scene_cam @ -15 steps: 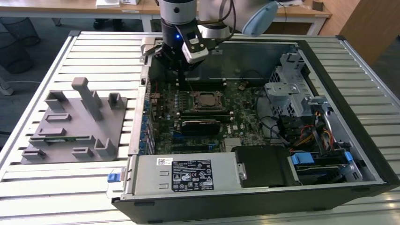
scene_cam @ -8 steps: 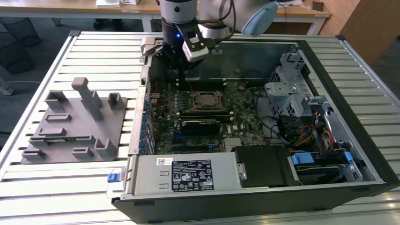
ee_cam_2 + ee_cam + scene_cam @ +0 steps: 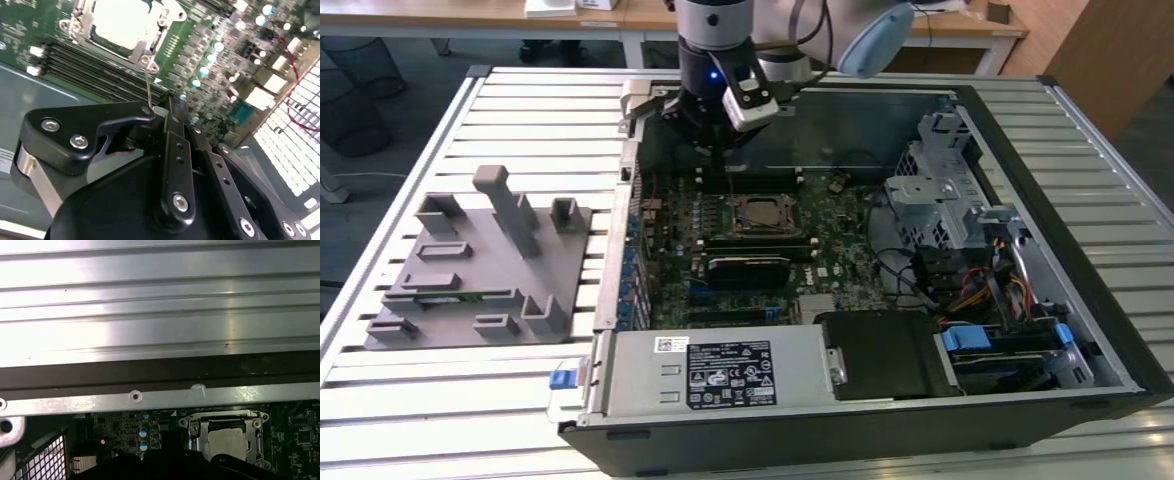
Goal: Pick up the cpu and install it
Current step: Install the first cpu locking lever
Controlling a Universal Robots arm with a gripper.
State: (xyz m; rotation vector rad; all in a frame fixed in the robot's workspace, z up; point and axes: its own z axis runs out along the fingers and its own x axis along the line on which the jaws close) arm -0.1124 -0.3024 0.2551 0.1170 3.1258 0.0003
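Cpu [image 3: 757,213], square, silvery top plate, seated in metal-framed socket [image 3: 256,426] on green motherboard [image 3: 847,255]; black tool [image 3: 724,152] above, fingers pressed together, holding nothing.

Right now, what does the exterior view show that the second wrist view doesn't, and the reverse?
Exterior view's own: the grey fixture on the slatted table at the exterior view's left, and the labelled power supply in the open computer case. Second wrist view's own: screw heads on the end effector links, and a white perforated grille with a red wire by it. Shared: the cpu lying in its socket on the green motherboard, with the end effector over the board beside it.
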